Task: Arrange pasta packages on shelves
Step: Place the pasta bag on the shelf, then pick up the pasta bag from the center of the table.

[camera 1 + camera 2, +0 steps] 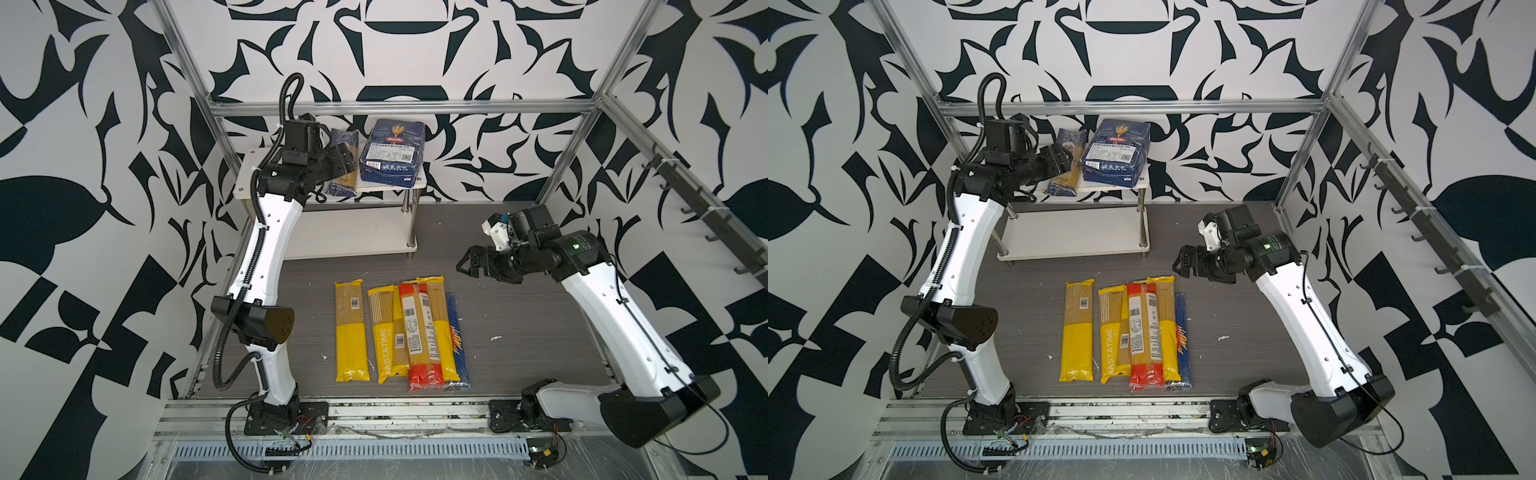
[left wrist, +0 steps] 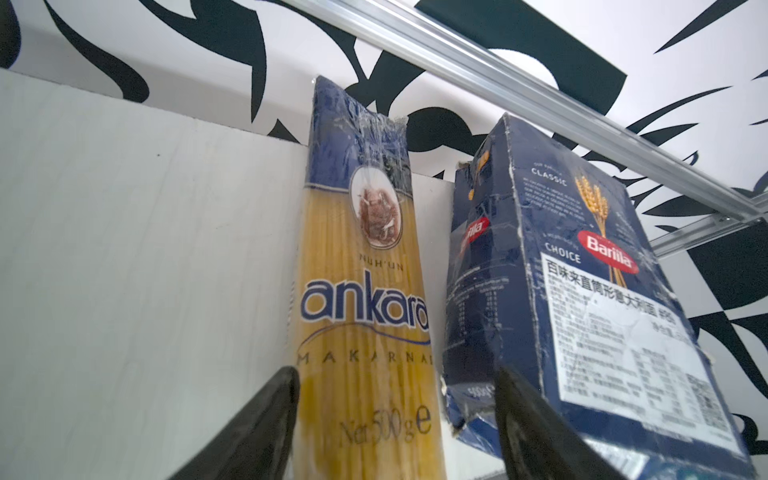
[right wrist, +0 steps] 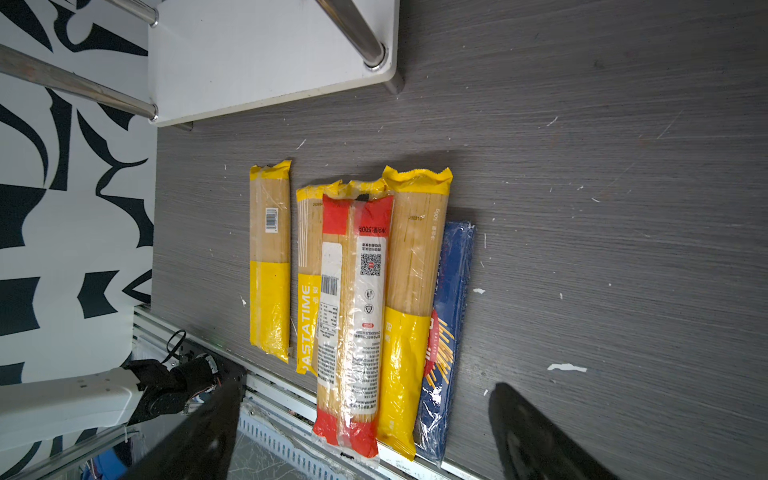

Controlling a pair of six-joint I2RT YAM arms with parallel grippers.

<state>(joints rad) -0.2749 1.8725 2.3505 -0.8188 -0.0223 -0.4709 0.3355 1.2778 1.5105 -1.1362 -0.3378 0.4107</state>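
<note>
The left hand [image 2: 397, 382] stands over the top board of the shelves [image 2: 145, 249] with its fingers [image 2: 266, 415] spread wider than the Ankara spaghetti pack [image 2: 361, 257] lying between them. It straddles the pack's near end without clamping it, and I can see a gap on the side towards the Barilla bag [image 2: 582, 291]. That is where I'd worry first. The finger on that side sits just beside the bag's battered corner, and I can't tell if they touch, so pulling back at a slant could snag the corner and drag the bag forward. Both packs look longer than the board is deep, and their near ends seem to poke just past the front edge in both top views. A nudge or a sticky pad could therefore tip the Ankara pack off onto the lower board [image 1: 353, 232]. Further out, the right hand [image 1: 471, 264] hangs wide open and empty above the surface [image 1: 519, 324]. Near it are the remaining pasta packages [image 1: 399, 332], lying side by side and partly overlapped. Grabbing the red one [image 3: 357, 291] on top could shift its slippery neighbours.
</note>
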